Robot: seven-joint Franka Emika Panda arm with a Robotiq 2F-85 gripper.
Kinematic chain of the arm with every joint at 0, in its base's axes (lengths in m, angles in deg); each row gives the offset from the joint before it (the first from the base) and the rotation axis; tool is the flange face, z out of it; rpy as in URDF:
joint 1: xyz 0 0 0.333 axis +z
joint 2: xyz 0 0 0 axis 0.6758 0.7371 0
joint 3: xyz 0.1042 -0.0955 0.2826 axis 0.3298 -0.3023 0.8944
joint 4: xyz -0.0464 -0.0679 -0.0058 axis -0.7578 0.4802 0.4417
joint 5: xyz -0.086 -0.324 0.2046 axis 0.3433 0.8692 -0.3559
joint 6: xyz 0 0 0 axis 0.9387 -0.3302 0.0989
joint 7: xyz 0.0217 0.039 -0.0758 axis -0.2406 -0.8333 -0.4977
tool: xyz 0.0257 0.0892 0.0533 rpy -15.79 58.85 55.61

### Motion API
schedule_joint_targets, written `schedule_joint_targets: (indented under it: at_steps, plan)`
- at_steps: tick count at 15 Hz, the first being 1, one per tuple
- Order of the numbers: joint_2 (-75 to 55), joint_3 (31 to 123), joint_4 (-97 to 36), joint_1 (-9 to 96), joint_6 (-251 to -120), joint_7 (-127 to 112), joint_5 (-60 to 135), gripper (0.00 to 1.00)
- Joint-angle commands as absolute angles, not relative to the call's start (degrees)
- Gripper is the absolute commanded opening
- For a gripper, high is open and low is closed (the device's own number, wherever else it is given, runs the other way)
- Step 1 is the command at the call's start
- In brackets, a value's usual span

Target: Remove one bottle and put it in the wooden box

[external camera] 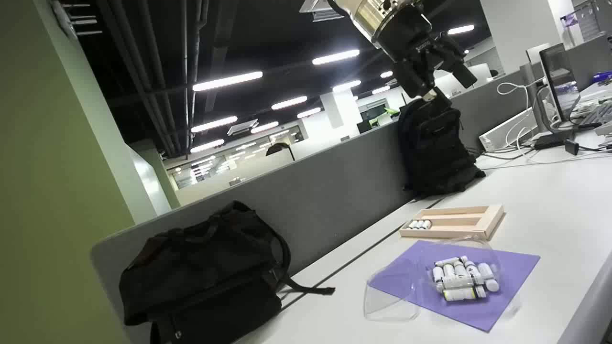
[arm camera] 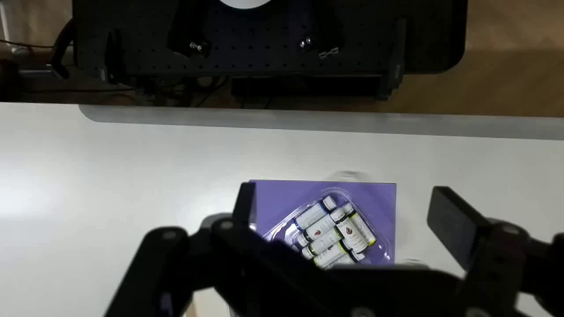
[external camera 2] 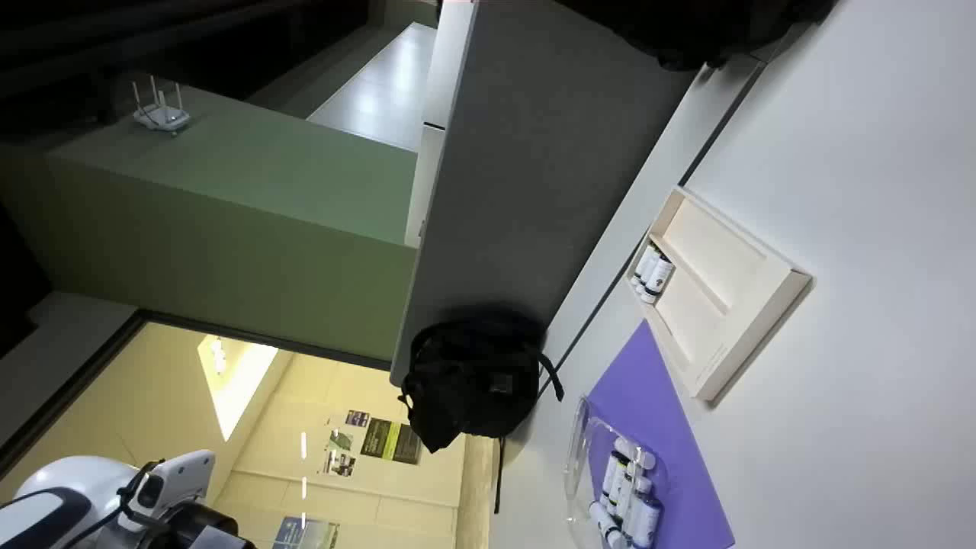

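Several small white bottles (external camera: 460, 276) lie in a clear plastic tray (external camera 2: 577, 450) on a purple mat (external camera: 519, 267). They also show in the wrist view (arm camera: 324, 237), partly hidden by the gripper. The pale wooden box (external camera: 493, 220) lies beside the mat and has long compartments. It also shows in an exterior view (external camera 2: 751, 335). A few white bottles (external camera 2: 656, 276) lie together at one end of a compartment in it. My gripper (arm camera: 348, 211) is open and empty. In an exterior view it hangs high above the table (external camera: 448, 85), far from the bottles.
The tray's clear lid (external camera: 391, 298) is open beside the mat. Black backpacks (external camera: 205, 272) (external camera: 440, 148) stand against a grey partition (external camera: 344, 191). A monitor (external camera: 560, 81) and cables are farther along the table. The table edge (arm camera: 308, 121) crosses the wrist view, with black equipment beyond it.
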State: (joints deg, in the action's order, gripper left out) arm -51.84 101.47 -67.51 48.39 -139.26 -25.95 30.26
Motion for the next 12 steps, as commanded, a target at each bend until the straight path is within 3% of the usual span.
schedule_joint_targets:
  at_steps: [1,8,12]
  plan:
    - [-51.56,100.27,-67.45,49.81,-139.27,-26.44,30.7,1.0]
    - [-51.56,100.27,-67.45,49.81,-139.33,-26.43,30.7,1.0]
    - [-47.91,97.45,-71.1,47.96,-154.34,-19.63,40.14,1.0]
